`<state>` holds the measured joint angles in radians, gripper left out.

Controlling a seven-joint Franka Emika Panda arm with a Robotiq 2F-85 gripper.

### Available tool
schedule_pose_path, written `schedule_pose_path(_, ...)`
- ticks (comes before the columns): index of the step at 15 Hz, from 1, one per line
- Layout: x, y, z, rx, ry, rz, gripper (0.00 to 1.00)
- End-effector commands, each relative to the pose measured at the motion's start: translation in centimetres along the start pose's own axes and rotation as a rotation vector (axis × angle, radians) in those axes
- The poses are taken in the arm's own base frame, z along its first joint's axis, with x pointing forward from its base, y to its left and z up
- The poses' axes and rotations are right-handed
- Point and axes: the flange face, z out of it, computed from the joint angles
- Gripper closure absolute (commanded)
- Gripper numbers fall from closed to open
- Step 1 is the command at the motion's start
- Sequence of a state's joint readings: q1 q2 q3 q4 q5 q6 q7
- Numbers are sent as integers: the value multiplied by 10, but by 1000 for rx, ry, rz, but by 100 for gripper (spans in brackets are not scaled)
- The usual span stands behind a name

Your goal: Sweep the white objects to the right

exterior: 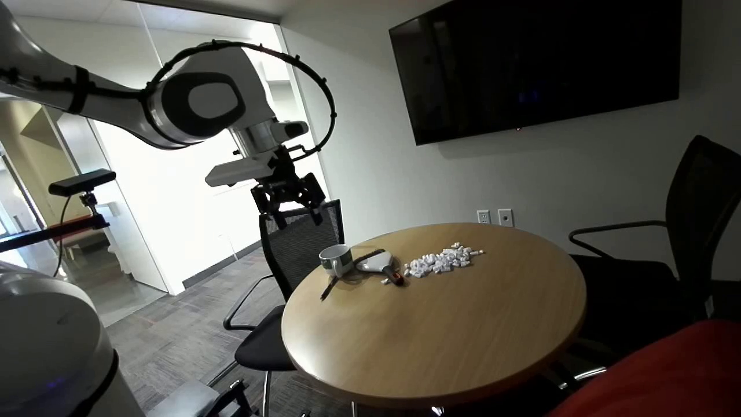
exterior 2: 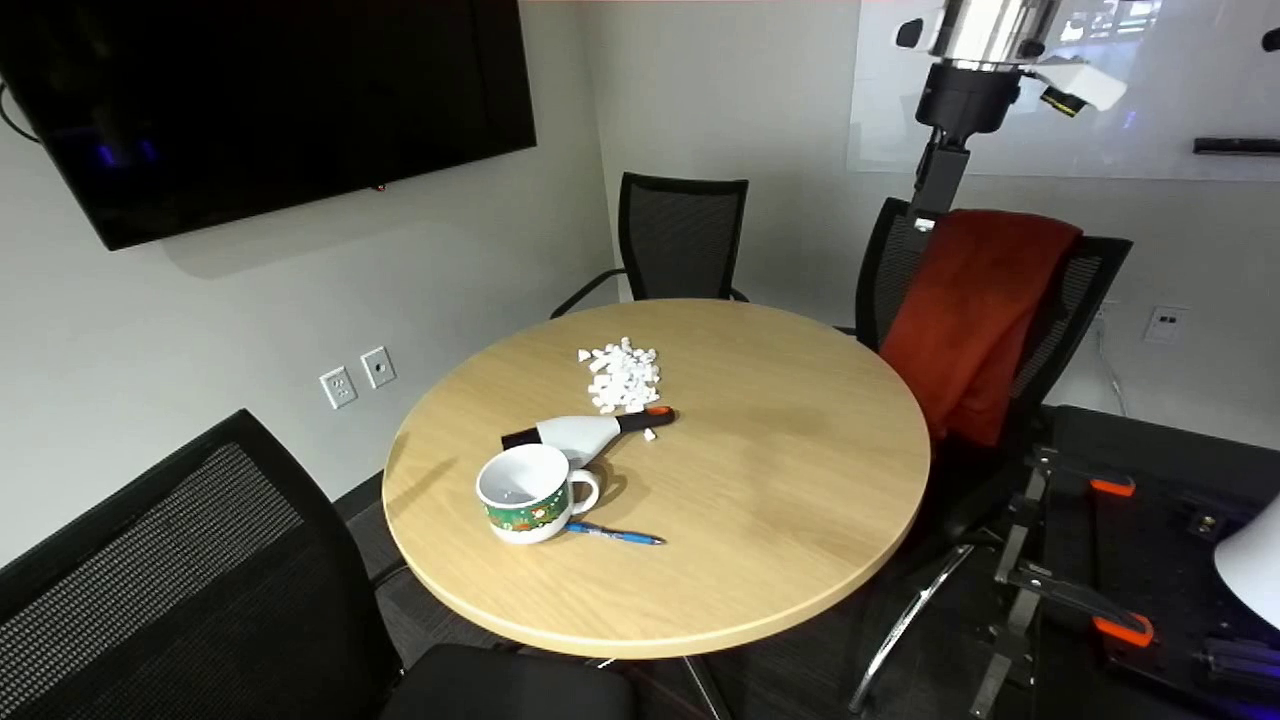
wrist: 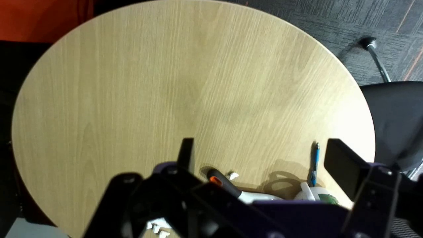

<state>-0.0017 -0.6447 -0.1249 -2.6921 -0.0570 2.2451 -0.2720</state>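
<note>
The white objects [exterior: 438,262] are a loose cluster of tiny pieces on the round wooden table [exterior: 463,336]; the cluster also shows in an exterior view [exterior 2: 625,378]. In the wrist view a few pieces [wrist: 160,228] show at the bottom edge; my gripper hides the others. One stray piece [wrist: 233,175] lies by the handle of a brush [exterior 2: 580,434], which has a white body and a dark, orange-tipped handle. The brush lies between the cluster and a cup [exterior 2: 525,490]. My gripper [wrist: 260,142] is open and empty, high above the table; it shows in both exterior views [exterior: 300,218] [exterior 2: 925,218].
A blue pen [exterior 2: 615,534] lies beside the white cup with a green band. Chairs [exterior: 301,237] [exterior 2: 683,235] stand around the table, one with a red cloth [exterior 2: 985,310]. A large screen [exterior: 538,69] hangs on the wall.
</note>
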Motion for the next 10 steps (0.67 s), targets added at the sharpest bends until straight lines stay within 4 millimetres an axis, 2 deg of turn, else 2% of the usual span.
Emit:
schedule_pose_path(1, 33, 8, 4, 23, 55, -93, 0)
schedule_pose_path(8, 115, 25, 46, 24, -32, -371, 0)
schedule_pose_path(9, 119, 21, 45, -24, -39, -383, 0)
schedule_pose_path(10, 97, 21, 40, 5, -27, -342, 0)
